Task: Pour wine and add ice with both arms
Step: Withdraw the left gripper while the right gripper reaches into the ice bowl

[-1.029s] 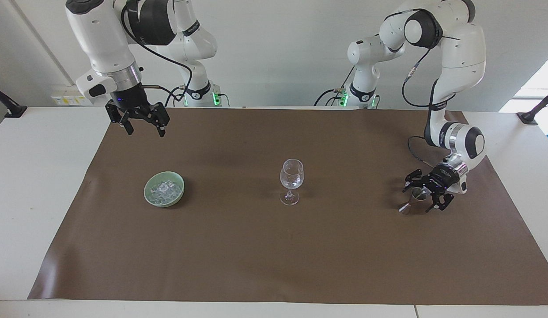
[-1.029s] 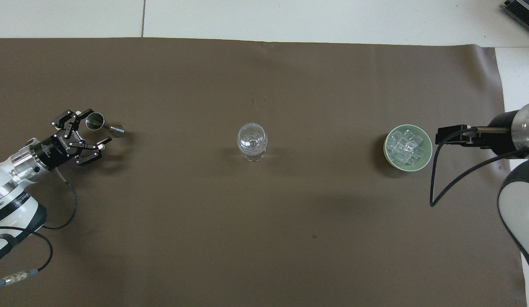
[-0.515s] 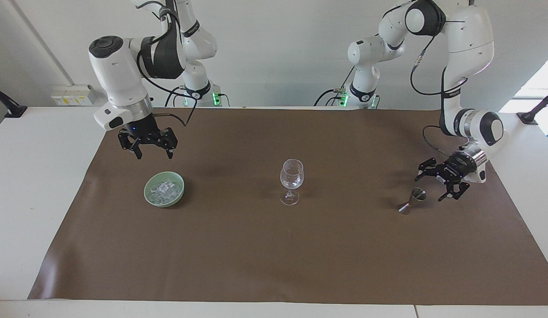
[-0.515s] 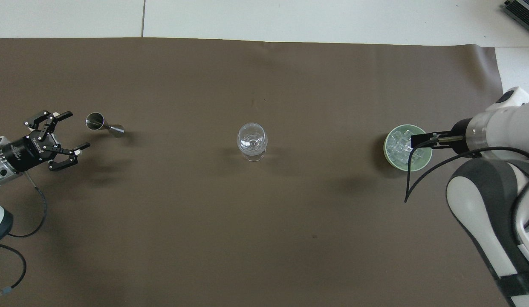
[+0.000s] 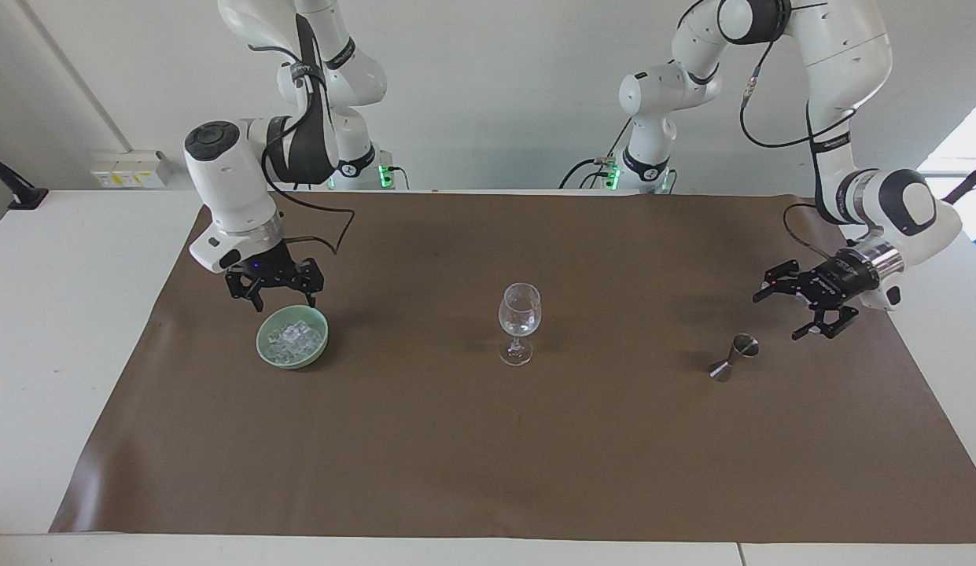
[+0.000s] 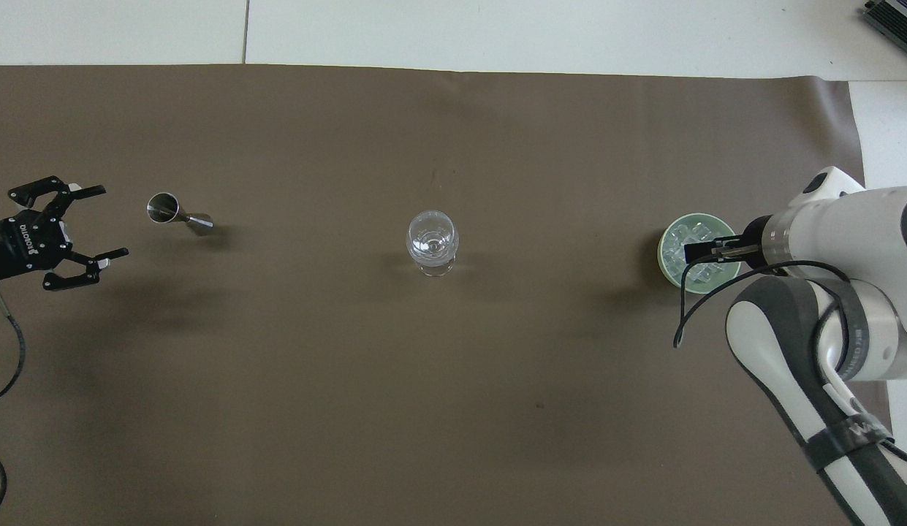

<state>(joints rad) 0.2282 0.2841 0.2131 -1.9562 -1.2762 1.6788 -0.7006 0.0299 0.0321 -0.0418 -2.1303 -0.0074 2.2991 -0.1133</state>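
**Now at the ice bowl: right tool poised, left tool empty**

Now read the facing view as a dial centred on the wine glass (image 5: 519,310), twelve o'clock toward the robots.

At nine o'clock sits the green bowl (image 5: 261,346) with the ice (image 5: 295,336) heaped inside. Your right tool (image 5: 281,303) hangs just over the bowl's twelve o'clock rim, fingers spread and pointing down, gripping nothing. That pose suits a straight drop onto the cubes, so I judge the ice pick is the step in hand.

At the dial's centre the glass stands upright on the brown mat (image 5: 456,456). It sits midway between both arms, likely so either can reach it. No coloured liquid shows in it.

At three o'clock is the metal jigger (image 5: 735,355); it stands upright. Your left tool (image 5: 778,314) hovers apart from it, out toward the counter (image 5: 63,354) edge at the left arm's end. Its fingers are wide and empty, turned sideways toward the jigger.
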